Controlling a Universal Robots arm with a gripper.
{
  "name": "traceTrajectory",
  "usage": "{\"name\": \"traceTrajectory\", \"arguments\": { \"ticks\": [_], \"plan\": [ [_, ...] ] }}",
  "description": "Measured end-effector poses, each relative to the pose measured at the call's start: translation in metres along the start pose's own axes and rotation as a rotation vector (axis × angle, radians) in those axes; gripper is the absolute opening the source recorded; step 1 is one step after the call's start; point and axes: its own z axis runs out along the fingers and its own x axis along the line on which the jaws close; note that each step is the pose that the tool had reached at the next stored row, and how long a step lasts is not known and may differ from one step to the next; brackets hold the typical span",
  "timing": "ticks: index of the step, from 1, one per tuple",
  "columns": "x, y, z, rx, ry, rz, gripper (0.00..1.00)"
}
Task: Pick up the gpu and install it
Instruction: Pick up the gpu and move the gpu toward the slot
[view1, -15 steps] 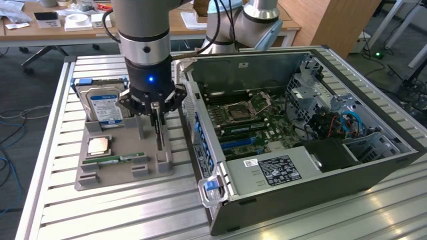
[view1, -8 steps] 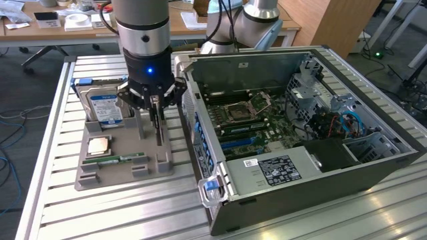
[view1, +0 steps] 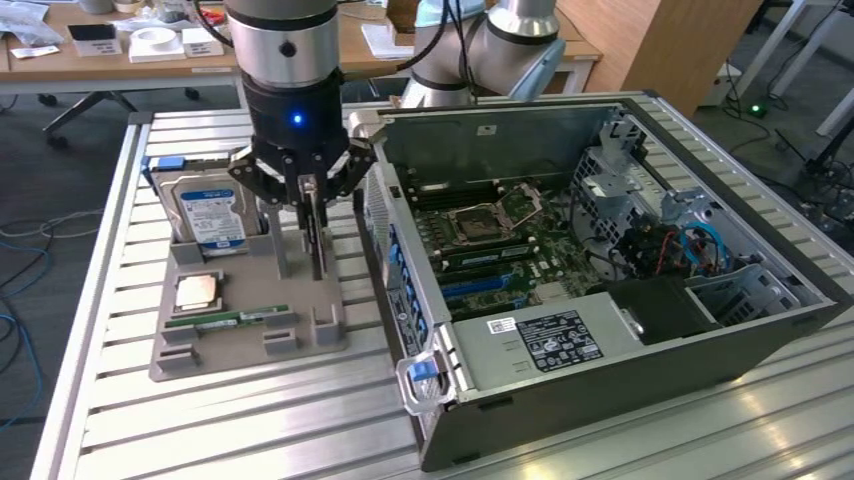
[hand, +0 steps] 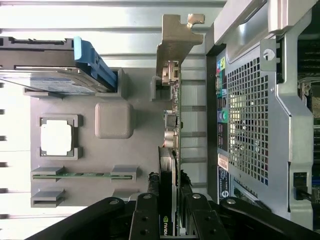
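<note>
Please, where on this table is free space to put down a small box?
Bare table lies in front of the grey holder, toward the camera, beside the computer case. Crowded: the gap between holder and case, where the end effector grips the gpu.

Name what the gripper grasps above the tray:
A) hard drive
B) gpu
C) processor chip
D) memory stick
B: the gripper is closed on both faces of the gpu, which is held upright above the grey tray; the hard drive stands apart from it, untouched.
</note>
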Motion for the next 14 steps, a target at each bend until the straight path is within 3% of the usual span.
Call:
{"name": "traceTrajectory", "arguments": {
  "ticks": [14],
  "plan": [
    [-0.001,0.0016,-0.0307,0.0000,0.0000,0.000,0.26]
  ]
}}
